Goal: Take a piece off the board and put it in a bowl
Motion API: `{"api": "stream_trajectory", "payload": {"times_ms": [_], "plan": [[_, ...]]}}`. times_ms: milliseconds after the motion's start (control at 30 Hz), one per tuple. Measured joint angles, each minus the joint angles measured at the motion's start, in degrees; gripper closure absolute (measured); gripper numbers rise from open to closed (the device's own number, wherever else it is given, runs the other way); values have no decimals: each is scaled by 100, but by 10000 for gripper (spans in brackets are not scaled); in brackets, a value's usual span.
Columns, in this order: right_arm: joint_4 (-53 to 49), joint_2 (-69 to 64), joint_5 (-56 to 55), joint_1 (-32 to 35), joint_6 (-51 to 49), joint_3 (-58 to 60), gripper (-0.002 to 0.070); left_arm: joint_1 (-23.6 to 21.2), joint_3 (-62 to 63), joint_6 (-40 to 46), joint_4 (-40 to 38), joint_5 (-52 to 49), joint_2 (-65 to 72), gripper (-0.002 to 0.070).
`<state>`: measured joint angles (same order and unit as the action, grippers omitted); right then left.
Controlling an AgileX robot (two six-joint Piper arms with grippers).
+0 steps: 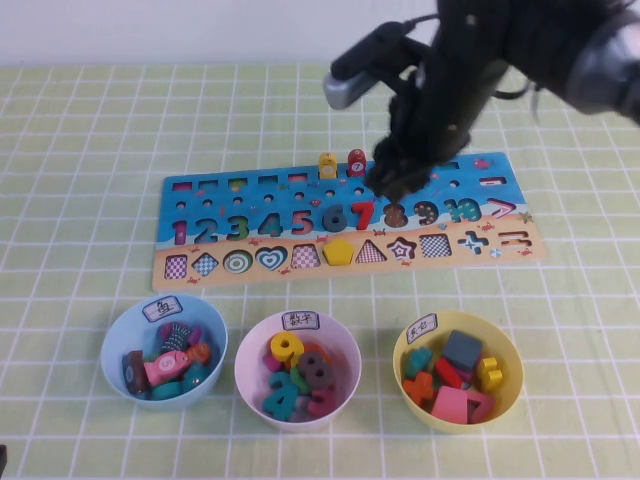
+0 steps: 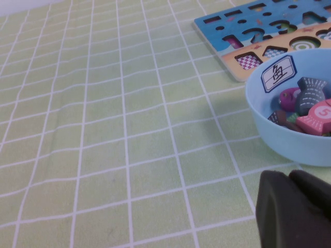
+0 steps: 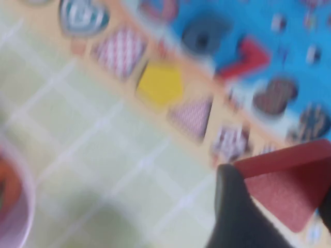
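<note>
High view: right gripper (image 1: 400, 180) above board (image 1: 250, 262), far of yellow bowl (image 1: 505, 402).
Left wrist view: left gripper (image 2: 295, 212) low over worktop (image 2: 103, 129); fingers' opening cannot be told.
Right wrist view: fingers (image 3: 235, 206) clamp red triangle piece (image 3: 284, 181).

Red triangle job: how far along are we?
Done: the red triangle is off the board; its triangle slot shows bare checker. In hand: the right gripper holds it above the board's numeral row. Left: carry it to the yellow bowl and release. The left gripper sits beside the blue bowl.
</note>
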<state>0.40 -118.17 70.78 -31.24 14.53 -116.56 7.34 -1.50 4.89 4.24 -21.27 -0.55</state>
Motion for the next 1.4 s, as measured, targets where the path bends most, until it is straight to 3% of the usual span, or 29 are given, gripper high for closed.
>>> {"api": "stream_trajectory", "payload": {"times_ms": [267,500,1133,1200,1333,1400], "plan": [[231,1448,10,0,-253,2325,383,0,0,0,0,0,0,678],[531,1692,-12,0,-275,3363,383,0,0,0,0,0,0,678],[767,1692,-55,0,183,3663,384,0,0,0,0,0,0,678],[884,1692,-70,0,255,3663,357,0,0,0,0,0,0,678],[966,1692,-284,0,292,3672,205,0,0,0,0,0,0,678],[966,1692,-351,0,250,3672,204,0,0,0,0,0,0,678]]}}
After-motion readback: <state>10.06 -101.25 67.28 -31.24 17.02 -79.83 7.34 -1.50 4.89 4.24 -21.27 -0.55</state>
